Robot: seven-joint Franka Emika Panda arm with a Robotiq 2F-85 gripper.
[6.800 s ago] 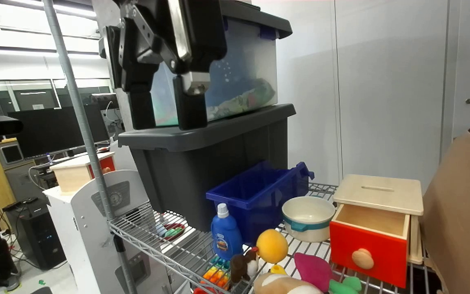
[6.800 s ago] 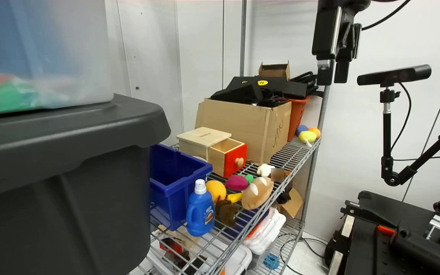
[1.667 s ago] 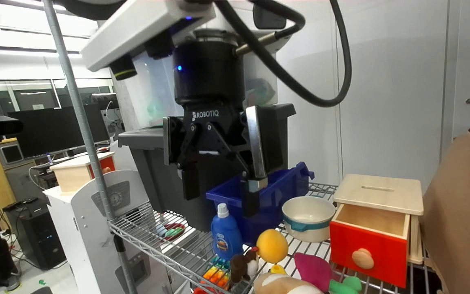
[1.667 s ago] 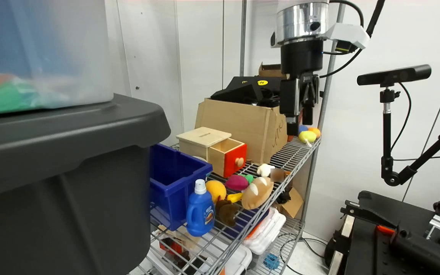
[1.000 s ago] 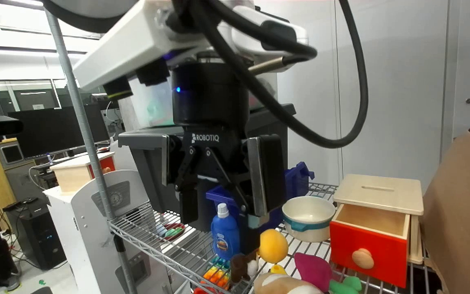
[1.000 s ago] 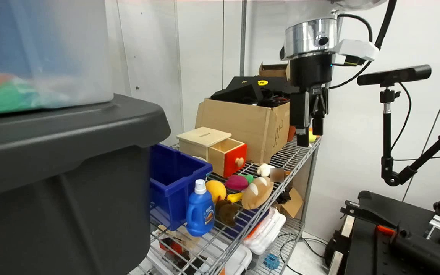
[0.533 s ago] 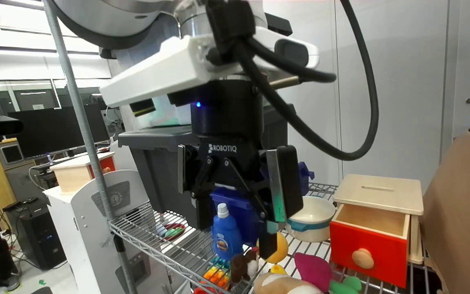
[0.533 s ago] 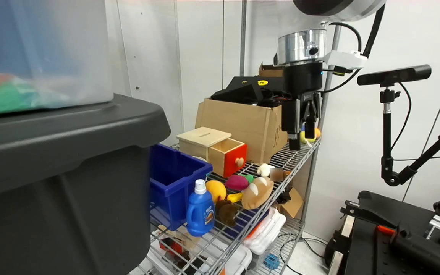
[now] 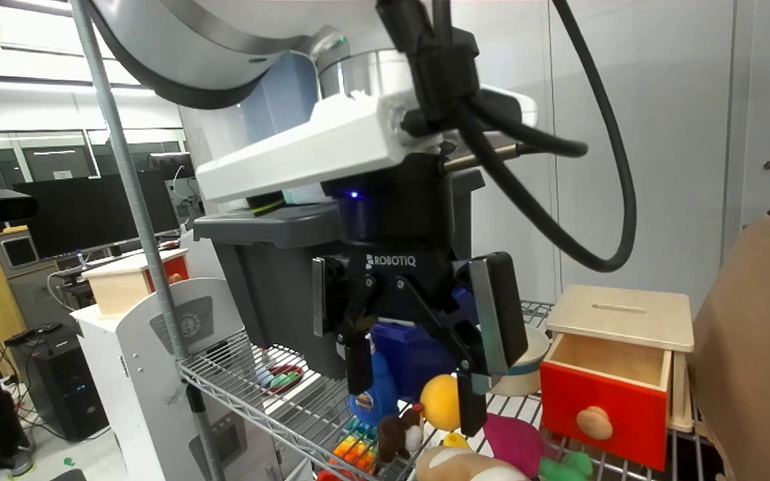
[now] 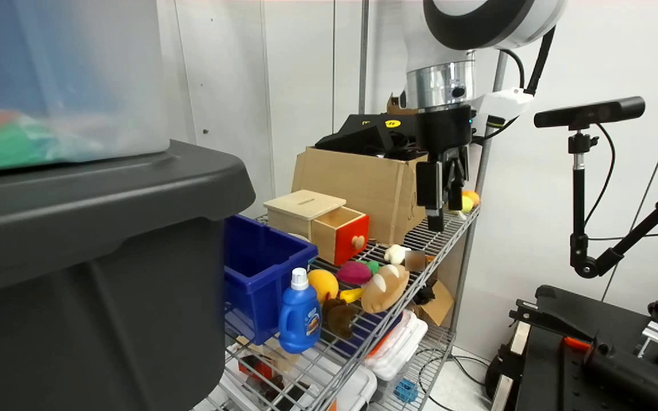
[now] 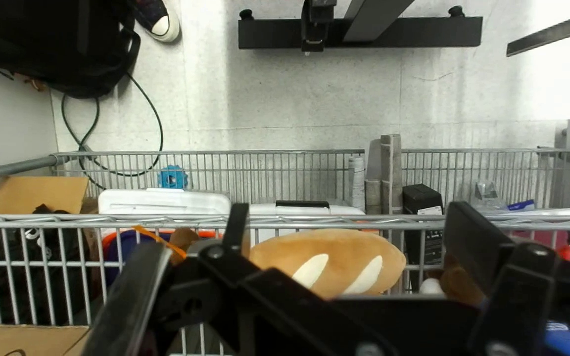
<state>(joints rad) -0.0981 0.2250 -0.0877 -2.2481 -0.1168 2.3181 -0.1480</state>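
Bread [image 11: 334, 242], tan with pale slashes, lies on a wire shelf [image 9: 251, 407], close behind the front rail [image 11: 141, 221]; the claw [image 9: 416, 409] hangs above and apart from it, released, its fingers spread wide. In the wrist view the bread shows toward five o'clock from the middle, framed by the fingertips. Reckoned from the bread in an exterior view, the shelf carries a magenta plush [image 10: 354, 273] at ten o'clock, a yellow ball [image 10: 322, 282] at nine, an upright blue bottle [image 10: 299, 317] between eight and nine, and a blue bin [image 10: 269, 311] beyond the ball, also at nine. Between ten and eleven stands a wooden box [image 10: 300, 204], its red drawer [image 10: 347, 245] open; a cardboard box [image 10: 357, 182] with black gear [image 10: 363, 137] on top is near twelve. A grey tote [image 10: 95, 297] fills the nine o'clock edge of that view. As for the room, pale wall panels [image 9: 646, 100] rise behind the shelf, toward two o'clock in an exterior view, with a black monitor [image 9: 104, 214] at nine. In an exterior view a camera [image 10: 589, 112] on a jointed stand [image 10: 578, 194] is at two o'clock from the bread. From the wrist, pale floor [image 11: 290, 94] spreads at twelve, with a black backpack [image 11: 52, 44] at ten and a shoe [image 11: 161, 22] near eleven.
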